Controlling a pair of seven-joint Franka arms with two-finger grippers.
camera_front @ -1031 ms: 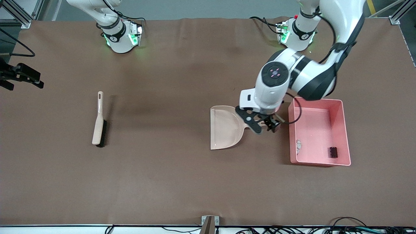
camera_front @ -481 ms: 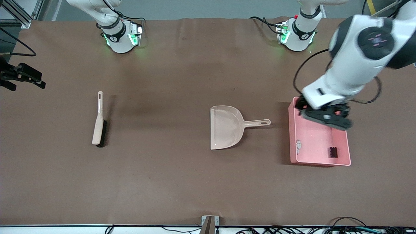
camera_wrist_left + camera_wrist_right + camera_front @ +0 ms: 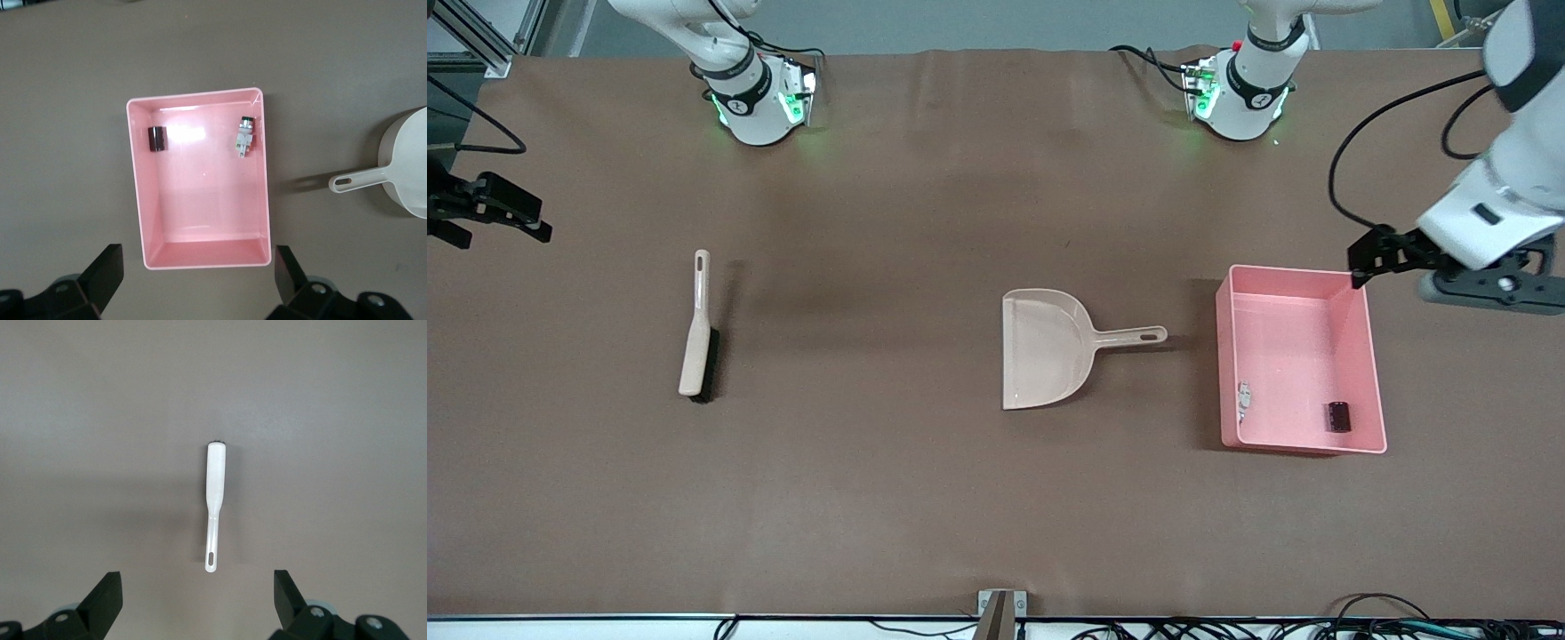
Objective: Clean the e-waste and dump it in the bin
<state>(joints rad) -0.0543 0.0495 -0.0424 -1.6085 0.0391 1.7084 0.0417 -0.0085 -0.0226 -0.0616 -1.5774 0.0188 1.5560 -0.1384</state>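
Note:
The pink bin (image 3: 1362,356) stands at the left arm's end of the table. In it lie the white e-waste part (image 3: 1244,396) and the dark ribbed block (image 3: 1337,416), both by the wall nearest the front camera. My left gripper (image 3: 1371,258) is open and empty, up in the air over the table by the bin's opposite end wall. The left wrist view shows the bin (image 3: 137,200), the white part (image 3: 245,137) and the dark block (image 3: 157,139) beneath the open left gripper (image 3: 198,267). My right gripper (image 3: 494,222) is open and empty, high over the brush.
The beige dustpan (image 3: 1045,351) lies empty mid-table, its handle pointing toward the bin; it also shows in the left wrist view (image 3: 403,180). The beige brush (image 3: 696,333) lies toward the right arm's end, and shows in the right wrist view (image 3: 215,500) above the right gripper (image 3: 198,587).
My left gripper has left the dustpan's handle, swung across the bin and risen to the bin's end wall. The dustpan, the bin and the right arm have not moved.

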